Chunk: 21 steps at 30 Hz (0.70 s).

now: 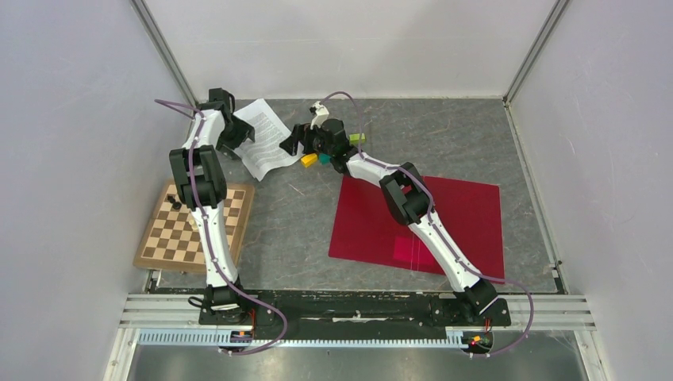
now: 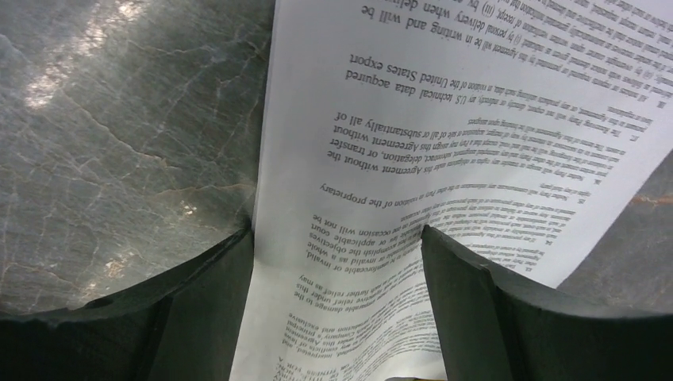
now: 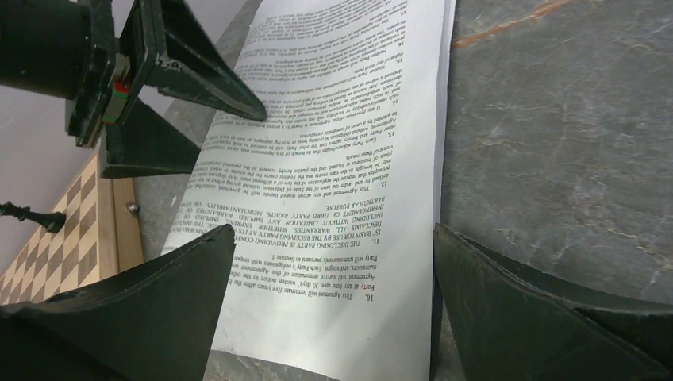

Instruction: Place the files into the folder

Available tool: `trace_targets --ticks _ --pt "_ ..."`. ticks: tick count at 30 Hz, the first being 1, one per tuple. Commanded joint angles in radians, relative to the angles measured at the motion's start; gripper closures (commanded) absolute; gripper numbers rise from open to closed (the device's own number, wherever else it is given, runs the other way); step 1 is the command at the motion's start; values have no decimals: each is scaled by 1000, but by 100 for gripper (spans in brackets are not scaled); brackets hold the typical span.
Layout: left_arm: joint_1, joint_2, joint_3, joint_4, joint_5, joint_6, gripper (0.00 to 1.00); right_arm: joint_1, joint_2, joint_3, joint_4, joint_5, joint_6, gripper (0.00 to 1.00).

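Files (image 1: 266, 135) on far-left surface (image 1: 452, 135), well apart from red folder (image 1: 468, 210); left pincer (image 2: 337, 234) open astride files' edge, right pincer (image 3: 333, 230) open over files

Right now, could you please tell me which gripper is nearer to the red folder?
Right. The right gripper is at the papers' right edge, beyond the folder's far-left corner; the left gripper is at their left edge, farther away.
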Motion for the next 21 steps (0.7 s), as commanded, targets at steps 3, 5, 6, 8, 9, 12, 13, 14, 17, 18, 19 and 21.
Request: trace_targets --ticks 3,5,6,8,9,12,13,14,17,18,19,21 --pt "-10 58 39 -7 99 37 17 23 -33 0 -85 -101 14 2" --pt "-13 58 41 -7 109 41 17 27 -34 -4 -85 -106 13 2" --pt "-14 59 41 -8 113 43 18 27 -35 -6 -85 -108 14 2" --pt "-14 55 38 -8 116 43 19 27 -40 -16 -84 -110 11 2" --pt "-16 53 35 -7 119 42 20 27 -40 -17 -84 -112 9 2" --pt "-19 50 34 -2 131 42 29 27 -43 -20 -86 -114 4 2" --pt "-21 45 32 4 135 42 37 27 -45 -21 -89 -114 1 2" --pt "-22 40 32 8 137 42 45 27 -47 -21 -89 -115 -3 2" --pt "-25 24 32 30 150 50 67 23 -69 -24 -100 -102 -31 2" --pt "-25 16 32 37 152 53 76 19 -81 -25 -100 -98 -34 2" --pt "-26 6 33 46 155 59 79 12 -91 -23 -100 -94 -36 2" --pt "-25 -17 33 66 162 73 97 -2 -125 -17 -100 -86 -37 2"
